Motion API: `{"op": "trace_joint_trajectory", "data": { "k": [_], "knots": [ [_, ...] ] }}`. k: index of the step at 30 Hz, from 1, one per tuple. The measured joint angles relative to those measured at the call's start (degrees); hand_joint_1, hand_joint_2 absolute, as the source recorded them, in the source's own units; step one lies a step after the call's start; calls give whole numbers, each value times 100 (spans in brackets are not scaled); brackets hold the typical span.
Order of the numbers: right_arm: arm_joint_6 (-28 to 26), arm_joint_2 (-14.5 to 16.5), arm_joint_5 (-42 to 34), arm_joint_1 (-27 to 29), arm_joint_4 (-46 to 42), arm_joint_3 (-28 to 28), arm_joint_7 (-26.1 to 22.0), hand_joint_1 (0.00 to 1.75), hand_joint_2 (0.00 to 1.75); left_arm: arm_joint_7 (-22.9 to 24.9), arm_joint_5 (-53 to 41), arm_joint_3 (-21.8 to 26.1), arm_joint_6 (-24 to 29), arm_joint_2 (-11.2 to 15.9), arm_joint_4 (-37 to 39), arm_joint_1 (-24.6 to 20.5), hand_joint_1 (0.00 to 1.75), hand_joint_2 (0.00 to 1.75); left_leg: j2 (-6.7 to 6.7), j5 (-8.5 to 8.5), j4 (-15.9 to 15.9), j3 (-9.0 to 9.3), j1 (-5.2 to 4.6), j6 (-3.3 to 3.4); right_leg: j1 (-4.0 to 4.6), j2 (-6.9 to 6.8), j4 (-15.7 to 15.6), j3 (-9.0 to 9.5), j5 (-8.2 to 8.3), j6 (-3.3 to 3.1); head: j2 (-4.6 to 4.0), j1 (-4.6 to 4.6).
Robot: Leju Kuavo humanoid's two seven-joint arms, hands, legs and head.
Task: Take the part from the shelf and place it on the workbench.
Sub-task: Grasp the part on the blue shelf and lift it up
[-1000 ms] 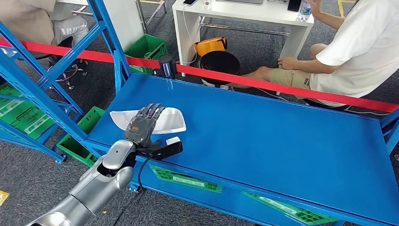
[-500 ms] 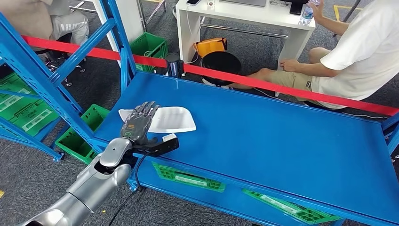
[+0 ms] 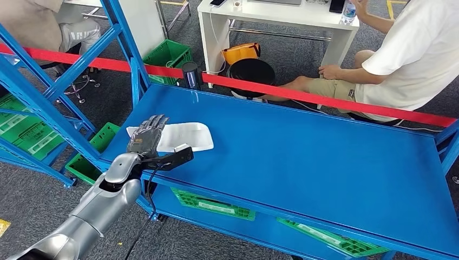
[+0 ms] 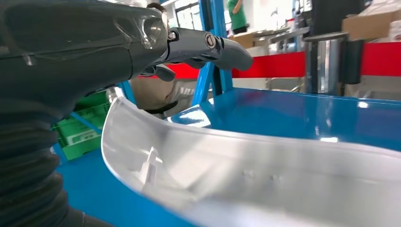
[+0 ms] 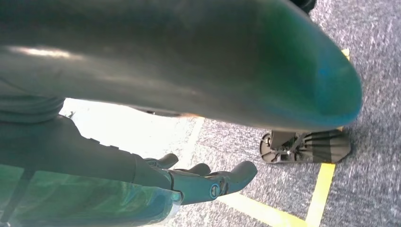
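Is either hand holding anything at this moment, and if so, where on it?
Nothing is held. The white part lies on the blue shelf; the left hand hovers over its near end, fingers extended. The right hand hangs empty.

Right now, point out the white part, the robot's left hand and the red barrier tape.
white part (image 3: pixel 187 136): head view, on its flat middle, lying on the shelf.
left robot hand (image 3: pixel 144 139): head view, on the back of the hand.
red barrier tape (image 3: pixel 303 96): head view, mid-strip behind the shelf.
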Motion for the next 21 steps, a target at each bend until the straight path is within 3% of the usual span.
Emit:
{"op": "trace_joint_trajectory", "data": {
  "k": [2, 3, 5, 7, 10, 12, 13, 15, 17, 18, 19, 21],
  "knots": [
    [4, -3, -8, -2, 0, 4, 8, 0, 0, -27, 37, 14, -38, -16, 171, -56, 0, 175, 3, -142, 556, -273, 12, -17, 11, 3, 1, 2, -2, -6, 0, -1],
    [4, -7, -11, -3, 0, 4, 9, 0, 0, -45, 49, 17, -51, -24, 248, -76, 0, 175, 4, -51, 516, -265, 13, -7, 15, 9, 2, 7, -3, -6, 0, -1],
    [4, -9, -15, -12, 0, 4, 9, 0, 0, -82, 57, 29, -63, -37, 362, -140, 0, 175, 4, 345, -166, 41, 8, 52, 24, 23, 1, 20, -5, -5, 0, -1],
    [2, -6, -18, -30, 0, 4, 9, 0, 0, -110, 66, 49, -61, -50, 446, -229, 0, 175, 1, 589, -868, 378, -21, 128, 41, 32, -11, 10, 0, 5, 0, 2],
    [-7, -3, -21, -39, 0, 4, 9, 0, 0, -131, 93, 62, -58, -66, 545, -292, 0, 175, 2, 603, -1131, 506, -77, 194, 58, 32, -35, -30, 26, 55, 0, -2],
    [-10, -8, -22, -34, 0, 4, 9, 0, 0, -137, 105, 65, -58, -82, 589, -312, 0, 175, 12, 645, -1208, 538, -55, 234, 55, 22, 49, -87, -30, 85, 0, 2],
    [-11, -12, -22, -36, 0, 4, 9, 0, 0, -140, 106, 66, -58, -94, 610, -332, 0, 175, 16, 670, -1248, 553, -41, 260, 57, 18, 240, -181, -127, 81, 0, 5],
    [-11, -20, -22, -35, 0, 4, 9, 0, 0, -147, 106, 64, -58, -119, 656, -358, 0, 175, 19, 688, -1270, 560, -35, 289, 52, 13, 960, -529, -427, 45, 0, 14],
    [-11, -26, -22, -29, 0, 4, 9, 0, 0, -153, 106, 61, -60, -139, 704, -351, 0, 175, 16, 688, -1266, 556, -42, 293, 46, 12, 1582, -844, -601, 62, 0, 16],
    [-11, -30, -22, -28, 0, 4, 9, 0, 0, -154, 106, 61, -60, -146, 724, -345, 0, 175, 13, 686, -1260, 555, -42, 291, 40, 11, 1596, -865, -563, 105, 0, 17],
    [-11, -35, -22, -30, 0, 4, 9, 0, 0, -154, 106, 61, -60, -152, 741, -344, 0, 175, 9, 679, -1249, 556, -39, 280, 28, 9, 1365, -767, -438, 164, 0, 18],
    [-11, -48, -22, -37, 0, 4, 9, 0, 0, -154, 106, 61, -59, -159, 761, -352, 84, 175, -4, 644, -1194, 546, -44, 234, 6, -4, 560, -378, -123, 249, 0, 19]
  ]
}}
